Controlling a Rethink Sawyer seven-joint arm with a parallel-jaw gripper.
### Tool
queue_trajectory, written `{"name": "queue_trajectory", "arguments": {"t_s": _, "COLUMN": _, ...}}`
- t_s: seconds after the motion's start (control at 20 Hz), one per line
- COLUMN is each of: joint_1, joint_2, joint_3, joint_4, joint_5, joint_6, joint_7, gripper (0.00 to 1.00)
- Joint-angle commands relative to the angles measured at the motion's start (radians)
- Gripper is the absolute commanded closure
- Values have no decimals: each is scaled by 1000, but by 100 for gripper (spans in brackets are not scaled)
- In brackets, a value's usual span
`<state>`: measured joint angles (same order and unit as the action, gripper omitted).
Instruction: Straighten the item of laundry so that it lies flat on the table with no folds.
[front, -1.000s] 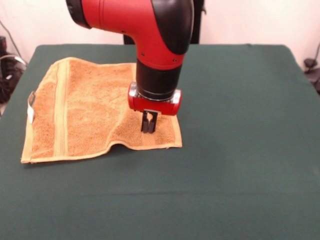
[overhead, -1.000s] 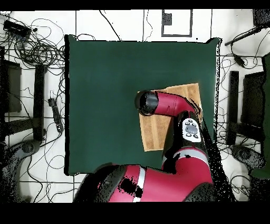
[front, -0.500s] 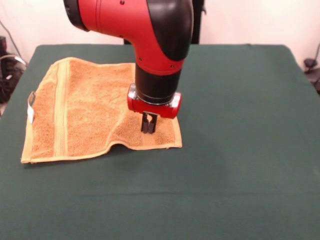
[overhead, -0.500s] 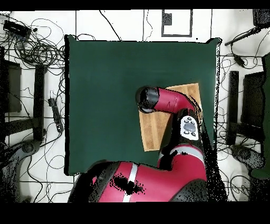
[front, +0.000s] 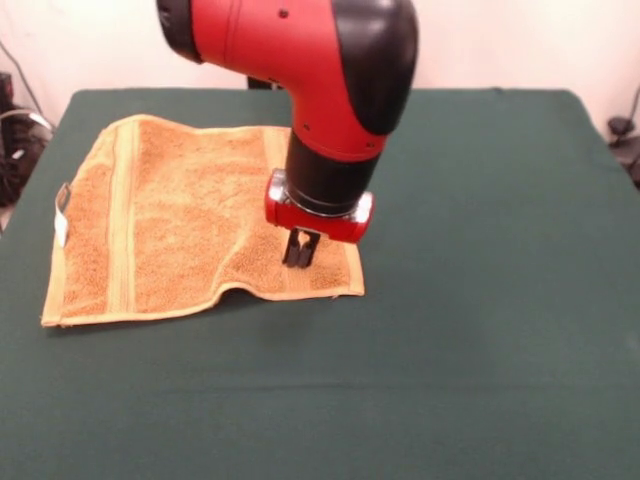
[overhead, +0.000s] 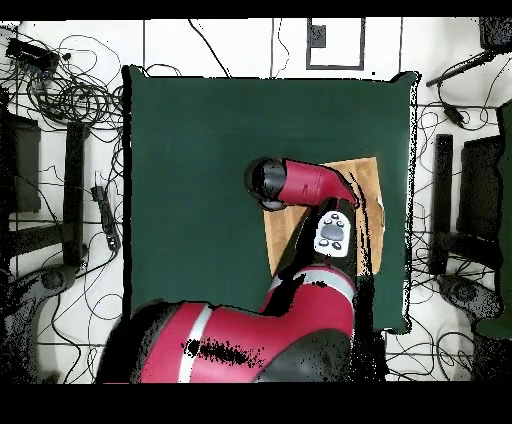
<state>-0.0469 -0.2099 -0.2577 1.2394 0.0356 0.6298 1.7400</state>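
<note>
Arm's upper body has swung toward frame right vs a sec ago, but the gripper (front: 299, 250) tip hasn't shifted: still planted on the towel (front: 170, 225) near its lower-right corner, front view. Fingers look pressed close together, w/ maybe a bit of terry between them; can't confirm a pinch.

Towel sits in the left half of the table (front: 480, 300), mostly spread, white tag (front: 61, 215) at its left edge. The bump on the bottom edge is unchanged, so no flattening gain yet. Probably re-angling the wrist before dragging that corner. Overhead view: the arm hides the contact.
</note>
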Motion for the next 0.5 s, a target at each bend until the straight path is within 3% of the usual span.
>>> {"name": "queue_trajectory", "arguments": {"t_s": 0.05, "joint_1": 111, "joint_2": 373, "joint_3": 153, "joint_4": -120, "joint_5": 135, "joint_6": -352, "joint_7": 381, "gripper": 100}}
{"name": "queue_trajectory", "arguments": {"t_s": 0.5, "joint_1": 155, "joint_2": 406, "joint_3": 113, "joint_4": -135, "joint_5": 235, "joint_6": -404, "joint_7": 405, "gripper": 100}}
